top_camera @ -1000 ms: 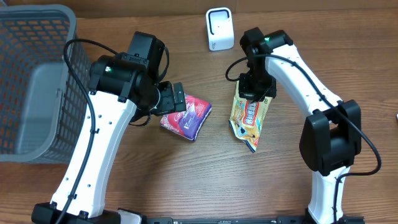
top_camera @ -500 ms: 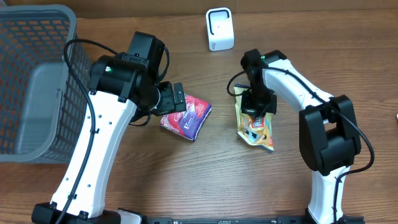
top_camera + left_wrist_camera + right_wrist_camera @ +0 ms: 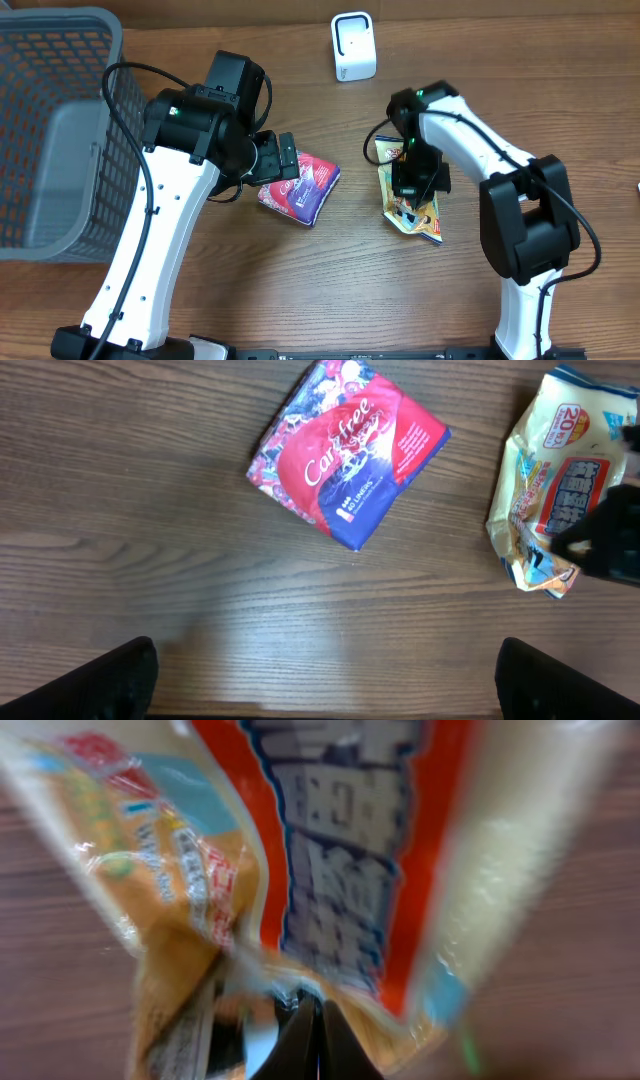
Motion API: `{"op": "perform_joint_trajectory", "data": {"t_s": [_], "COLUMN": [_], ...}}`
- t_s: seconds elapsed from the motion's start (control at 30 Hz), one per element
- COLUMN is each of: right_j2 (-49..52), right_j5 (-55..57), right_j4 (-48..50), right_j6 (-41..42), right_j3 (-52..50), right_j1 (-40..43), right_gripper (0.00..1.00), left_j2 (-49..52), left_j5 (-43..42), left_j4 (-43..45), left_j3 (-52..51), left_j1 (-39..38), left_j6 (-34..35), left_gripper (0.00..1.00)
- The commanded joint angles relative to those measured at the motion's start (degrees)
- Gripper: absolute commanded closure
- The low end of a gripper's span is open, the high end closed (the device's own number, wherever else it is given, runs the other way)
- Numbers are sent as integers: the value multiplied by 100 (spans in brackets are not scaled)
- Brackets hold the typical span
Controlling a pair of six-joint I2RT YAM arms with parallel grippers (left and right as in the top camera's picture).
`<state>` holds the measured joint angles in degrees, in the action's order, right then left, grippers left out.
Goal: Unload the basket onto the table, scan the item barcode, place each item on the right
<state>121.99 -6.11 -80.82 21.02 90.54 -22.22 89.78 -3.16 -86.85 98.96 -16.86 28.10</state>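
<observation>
Right now the brown wooden table [image 3: 330, 290] gives me open room along the near edge and in the strip between the two arms. The left side is closed off by the tall grey plastic mesh basket [image 3: 40, 70]. At the far edge, the small white box-shaped scanner [image 3: 353, 46] stands upright, well apart from everything else. The left gripper [image 3: 280, 160] hangs over bare wood with its jaws spread wide and nothing between them. In the left wrist view its two dark fingers [image 3: 100, 680] sit in the bottom corners, and the red-and-purple soft plastic packet [image 3: 350, 455] lies flat ahead of them, not touching either. Overhead, that packet [image 3: 300, 185] sits just beside the left gripper and near the table's middle. The task's item, a yellow-orange crinkled snack pouch [image 3: 410, 205] with a red label, is on the right of centre, nearer to me than the scanner and apart from it. The right gripper [image 3: 412, 180] is shut and pressing on it from above. In the right wrist view, the closed fingertips [image 3: 310, 1020] press against the pouch [image 3: 340, 850], which fills the frame, blurred. I cannot tell whether its lower end touches the wood.
</observation>
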Motion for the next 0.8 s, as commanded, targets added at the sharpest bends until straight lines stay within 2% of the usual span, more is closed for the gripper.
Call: {"op": "perform_joint_trajectory", "data": {"t_s": [0.0, 0.1, 0.27, 0.33, 0.4, 0.6, 0.77], "right_j2": [-44, -57, -83, -81, -81, -48, -48], "right_j5": [-654, -772, -721, -280, -59, 205, -249], "right_j4": [525, 557, -133, -374, -365, -155, 1095], "right_j6": [37, -4, -254, -282, -251, -151, -90], "right_j3": [-535, -457, 728, 1416, 1655, 1388, 92], "right_j1": [-35, -33, 66, 184, 313, 730, 745], "right_gripper": [96, 96, 96, 96, 96, 96, 96], "left_j2": [-63, -63, -63, -63, -63, -63, -63], "left_j5": [42, 42, 42, 42, 42, 42, 42], "left_j4": [13, 13, 13, 13, 13, 13, 13], "left_j3": [79, 79, 79, 79, 79, 79, 79], "left_j1": [-4, -4, -4, -4, -4, -4, -4], "left_j6": [-90, -90, -90, -90, -90, -90, -90], "left_gripper": [0, 0, 0, 0, 0, 0, 0]}}
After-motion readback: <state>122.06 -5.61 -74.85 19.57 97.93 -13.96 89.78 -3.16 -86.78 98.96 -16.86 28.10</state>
